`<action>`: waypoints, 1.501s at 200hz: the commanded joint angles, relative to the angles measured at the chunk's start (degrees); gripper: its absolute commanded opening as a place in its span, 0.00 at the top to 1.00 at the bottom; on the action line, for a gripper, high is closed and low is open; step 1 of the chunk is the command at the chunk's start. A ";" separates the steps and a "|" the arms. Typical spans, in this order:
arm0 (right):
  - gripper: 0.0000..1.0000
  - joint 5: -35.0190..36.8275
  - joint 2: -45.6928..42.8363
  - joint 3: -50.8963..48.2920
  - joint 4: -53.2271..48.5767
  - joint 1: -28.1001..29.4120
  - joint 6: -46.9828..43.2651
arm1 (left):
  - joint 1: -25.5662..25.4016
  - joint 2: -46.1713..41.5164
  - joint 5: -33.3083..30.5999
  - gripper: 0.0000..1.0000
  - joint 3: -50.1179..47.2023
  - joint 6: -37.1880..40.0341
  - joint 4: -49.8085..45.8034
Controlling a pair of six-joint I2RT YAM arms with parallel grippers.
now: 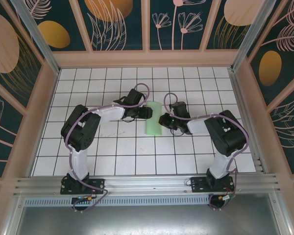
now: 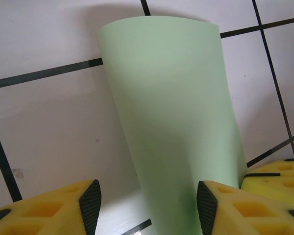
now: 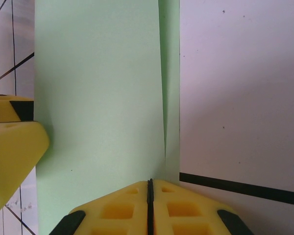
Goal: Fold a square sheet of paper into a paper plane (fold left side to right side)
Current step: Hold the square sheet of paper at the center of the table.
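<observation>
Step in hand looks like the first fold, left side over to right side. Thin, pale mint-green square sheet of paper [image 1: 152, 122] lies doubled over as a tall narrow strip at the middle of the white, black-gridded tile table [image 1: 112, 152]. Not flat: it bows up in a soft loop, with no sharp crease that I can see. Loop side is at the strip's 9 o'clock, free edges at its 3 o'clock.

Left gripper [image 1: 147, 113], black body with yellow foam fingers, sits at the strip's 9 o'clock, touching or just beside it. On its wrist view the fingers [image 2: 63, 208] stand apart. The bowed paper runs down between them, close to the right-hand pad, with a clear gap on the other side. Nothing clamped.

Right gripper [image 1: 162, 119] is at the 3 o'clock edge. On its wrist view the fingers [image 3: 122, 210] are pressed together, tips set right at the two free edges. Upper edge lies a little short of the lower one and slightly askew. Can't tell whether the tips nip the paper or merely press it to the table.

Next move, my guess: right gripper opens at the edges while the left closes on the loop at 9 o'clock, then the strip gets pressed flat. That calls for light downward pressure and no sideways drag, or the edges slip further out of line.
</observation>
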 commanded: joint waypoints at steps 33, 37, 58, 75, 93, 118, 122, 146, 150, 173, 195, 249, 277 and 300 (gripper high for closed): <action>0.86 2.00 -2.74 -0.57 -2.16 0.67 -1.95 | 0.29 2.75 0.94 0.51 -0.56 -0.08 0.83; 0.86 2.12 -3.04 -0.61 -2.09 0.69 -2.04 | 0.32 2.85 0.92 0.51 -0.58 -0.04 0.82; 0.81 2.28 -5.12 -0.56 -1.25 0.62 -2.54 | 0.29 3.23 0.98 0.52 -0.56 0.05 0.70; 0.76 2.86 -7.03 -0.60 -1.11 0.50 -3.01 | 0.30 3.49 1.15 0.52 -0.60 0.05 0.76; 0.72 4.20 -9.38 -0.84 -1.85 0.11 -3.55 | 0.33 3.74 1.30 0.52 -0.61 -0.04 0.81; 0.67 5.07 -12.34 -1.65 -3.33 -0.95 -3.91 | 0.29 4.13 1.43 0.52 -0.49 -0.29 0.96; 0.67 5.11 -12.81 -1.89 -3.52 -1.07 -3.96 | 0.30 4.28 1.60 0.52 -0.43 -0.31 0.96; 0.64 5.89 -15.73 -3.51 -4.09 -2.13 -3.65 | 0.24 4.63 2.09 0.51 -0.21 -0.57 1.11; 0.63 6.03 -16.04 -3.69 -4.17 -2.22 -3.57 | 0.29 4.65 2.06 0.51 -0.13 -0.62 1.24; 0.60 6.91 -18.39 -4.82 -5.03 -3.06 -3.81 | 0.22 4.99 2.18 0.51 0.05 -0.72 1.23; 0.58 7.56 -20.10 -5.46 -6.10 -3.85 -4.26 | 0.09 5.35 2.16 0.50 0.14 -0.57 1.17; 0.57 8.02 -22.96 -6.80 -7.26 -5.42 -4.79 | -0.52 6.32 1.29 0.47 1.31 0.03 -0.15; 0.57 8.02 -23.67 -7.33 -7.43 -5.85 -4.88 | -0.78 6.72 0.82 0.47 1.73 0.14 -0.62; 0.57 8.02 -23.93 -7.51 -7.48 -5.94 -4.95 | -0.86 6.94 0.91 0.47 1.81 0.02 -0.64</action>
